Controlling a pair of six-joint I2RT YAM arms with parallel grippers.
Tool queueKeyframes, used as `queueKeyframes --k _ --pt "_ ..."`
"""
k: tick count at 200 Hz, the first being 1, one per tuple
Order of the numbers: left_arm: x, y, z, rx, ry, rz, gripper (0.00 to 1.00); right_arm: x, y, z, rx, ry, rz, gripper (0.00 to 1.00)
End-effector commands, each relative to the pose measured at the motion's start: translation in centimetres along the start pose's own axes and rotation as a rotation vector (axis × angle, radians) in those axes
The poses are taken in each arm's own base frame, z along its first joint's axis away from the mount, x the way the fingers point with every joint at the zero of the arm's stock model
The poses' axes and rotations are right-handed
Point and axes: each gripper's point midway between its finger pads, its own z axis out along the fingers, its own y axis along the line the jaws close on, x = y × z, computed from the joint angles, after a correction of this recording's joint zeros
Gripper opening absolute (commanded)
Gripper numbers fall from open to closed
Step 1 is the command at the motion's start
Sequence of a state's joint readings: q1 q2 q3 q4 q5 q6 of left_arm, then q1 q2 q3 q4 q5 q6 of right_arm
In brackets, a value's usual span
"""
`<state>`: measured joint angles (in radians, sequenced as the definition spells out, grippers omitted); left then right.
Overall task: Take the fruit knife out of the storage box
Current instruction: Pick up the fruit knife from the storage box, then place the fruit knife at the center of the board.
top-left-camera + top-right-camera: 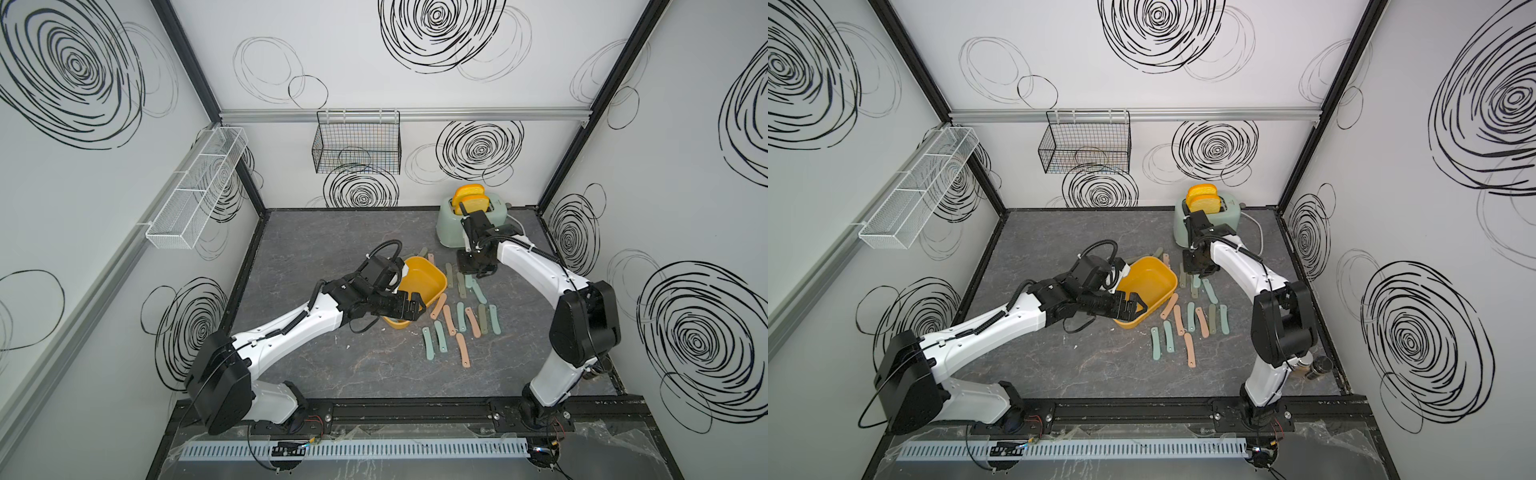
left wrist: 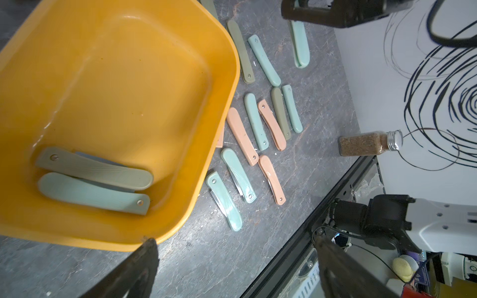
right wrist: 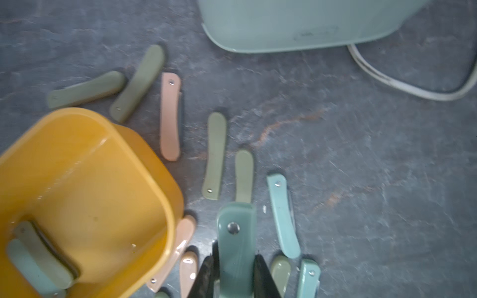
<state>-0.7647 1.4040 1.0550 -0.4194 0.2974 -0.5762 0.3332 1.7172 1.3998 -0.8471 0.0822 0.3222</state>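
Observation:
The mustard-yellow storage box stands mid-table in both top views. Two folded fruit knives lie in it, one olive and one teal. My left gripper is open at the box's near corner, and one fingertip is right at the rim. My right gripper hangs just beyond the box's right side. It is shut on a teal fruit knife, held above the knives on the table.
Several folded knives in teal, olive and pink lie spread to the right of the box. A pale green toaster with toast stands at the back, its cord trailing. A spice jar lies by the right wall. A wire basket and a mesh rack hang on the walls.

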Motion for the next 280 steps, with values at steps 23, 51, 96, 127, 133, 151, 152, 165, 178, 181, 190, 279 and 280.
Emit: queueKeyframes --k 23,51,96,127,133,151,152,165,178,181,190,279,280 --pt "-2.0 -3.3 1.4 0.05 -0.031 0.065 0.98 1.7 -6.0 2.8 0.08 0.048 0.082 0.19" --pt "-2.1 -4.2 2.5 0.06 -0.009 0.077 0.98 2.0 -8.6 5.0 0.115 0.085 0.123 0.18" --pt "-1.2 -4.3 3.1 0.051 0.019 0.087 0.98 1.5 -10.6 8.1 0.12 0.125 0.167 0.18" --pt "-1.0 -3.6 3.2 0.029 0.032 0.088 0.98 1.6 -10.6 9.8 0.106 0.157 0.17 0.22" --pt "-1.1 -3.5 3.2 0.024 0.032 0.09 0.98 1.6 -10.5 10.0 0.103 0.158 0.171 0.23" --pt "-1.4 -2.9 3.2 0.009 0.03 0.078 0.98 1.2 -10.3 9.9 0.093 0.152 0.175 0.33" --pt "-1.4 -2.9 3.2 0.007 0.029 0.077 0.98 1.2 -10.3 9.9 0.092 0.151 0.175 0.35" --pt "-1.7 -2.5 3.0 -0.008 0.023 0.066 0.98 0.8 -10.2 9.3 0.092 0.138 0.176 0.43" --pt "-2.0 -2.0 2.8 -0.028 0.012 0.056 0.98 0.0 -10.0 8.2 0.09 0.107 0.176 0.5" --pt "-2.1 -1.8 2.7 -0.034 0.009 0.052 0.98 -0.2 -9.8 7.9 0.088 0.1 0.175 0.52" --pt "-2.2 -1.3 2.6 -0.051 0.003 0.046 0.98 -0.8 -9.0 7.0 0.079 0.075 0.163 0.53" --pt "-1.3 8.8 -6.3 -0.201 -0.135 -0.127 0.98 0.4 8.3 1.1 -0.173 -0.04 -0.113 0.57" --pt "-1.2 8.8 -6.5 -0.202 -0.136 -0.128 0.98 0.4 8.5 1.0 -0.176 -0.041 -0.116 0.57"
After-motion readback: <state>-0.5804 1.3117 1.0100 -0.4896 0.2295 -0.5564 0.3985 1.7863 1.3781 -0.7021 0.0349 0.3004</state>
